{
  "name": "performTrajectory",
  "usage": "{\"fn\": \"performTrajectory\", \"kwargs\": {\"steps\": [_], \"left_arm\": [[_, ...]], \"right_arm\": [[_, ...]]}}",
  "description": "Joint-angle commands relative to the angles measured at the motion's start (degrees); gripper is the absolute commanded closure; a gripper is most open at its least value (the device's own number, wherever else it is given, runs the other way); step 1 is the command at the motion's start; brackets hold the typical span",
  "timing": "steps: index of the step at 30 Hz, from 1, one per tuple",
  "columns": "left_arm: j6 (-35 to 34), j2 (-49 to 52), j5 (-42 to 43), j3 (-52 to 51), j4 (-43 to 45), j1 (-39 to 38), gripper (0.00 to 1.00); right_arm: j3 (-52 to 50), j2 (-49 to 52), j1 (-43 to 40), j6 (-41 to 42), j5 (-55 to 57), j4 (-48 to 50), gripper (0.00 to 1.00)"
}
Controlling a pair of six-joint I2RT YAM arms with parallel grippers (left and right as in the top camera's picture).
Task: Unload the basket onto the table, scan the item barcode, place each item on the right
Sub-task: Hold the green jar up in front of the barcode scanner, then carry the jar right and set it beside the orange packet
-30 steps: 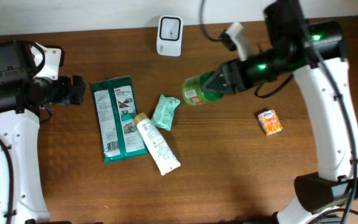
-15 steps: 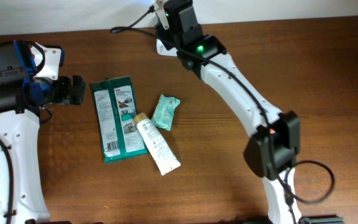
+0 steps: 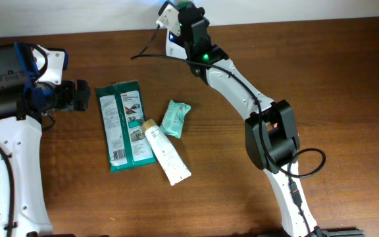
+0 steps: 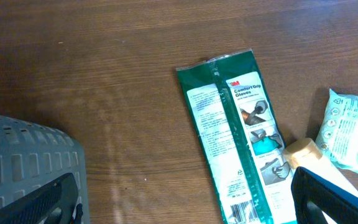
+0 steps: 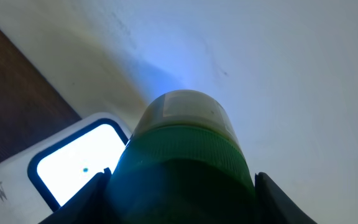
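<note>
While the green bottle (image 5: 182, 143) is clamped by the right gripper (image 5: 179, 202) before the lit scanner (image 5: 67, 163), itself half cut off, its barcode cannot be made out; the left gripper (image 3: 79, 95) is held wide open.

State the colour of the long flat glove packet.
The glove packet is dark green with a white label; left wrist view.

1. The left arm (image 3: 8, 151) rises along the left edge of the overhead view, with its wrist bent toward frame right.
2. The left gripper (image 3: 81, 95), in the upper left, has its jaws spread wide and holds nothing.
3. The right arm (image 3: 242, 92) stretches diagonally from the bottom right to the top centre.
4. The right gripper (image 3: 179, 16), at the top centre, is clamped around a green bottle (image 5: 182, 143).
</note>
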Motion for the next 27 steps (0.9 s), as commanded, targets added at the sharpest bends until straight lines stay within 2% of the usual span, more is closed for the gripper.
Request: {"fn": "performTrajectory", "kwargs": {"steps": [1,4,8,12,15,18,20,23,27], "left_arm": [[0.90,-0.33,0.20,0.50,0.02,0.15,0.01],[0.90,-0.33,0.20,0.50,0.02,0.15,0.01],[0.90,-0.33,0.20,0.50,0.02,0.15,0.01],[0.90,-0.33,0.20,0.50,0.04,0.15,0.01],[0.90,-0.33,0.17,0.50,0.02,0.15,0.01],[0.90,-0.33,0.20,0.50,0.04,0.15,0.01],[0.90,-0.33,0.20,0.50,0.04,0.15,0.01],[0.90,-0.33,0.20,0.50,0.02,0.15,0.01],[0.90,-0.33,0.20,0.50,0.02,0.15,0.01]], "right_arm": [[1.09,-2.51,-0.15,1.01,0.28,0.63,0.66],[1.09,-6.27,-0.17,6.67,-1.88,-3.61,0.66],[1.09,-14.86,-0.74,21.33,-7.26,-17.25,0.66],[1.09,-26.88,-2.49,41.35,-14.36,-42.53,0.66],[1.09,-30.62,-4.50,47.34,-18.43,-57.61,0.68],[1.09,-30.36,-7.82,50.05,-20.94,-74.44,0.69],[1.03,-29.18,-9.90,50.03,-20.96,-81.18,0.69],[-1.03,-27.56,-13.18,50.03,-20.55,-84.56,0.69],[-7.08,-25.24,-19.32,50.05,-20.59,-83.23,0.69]]}}
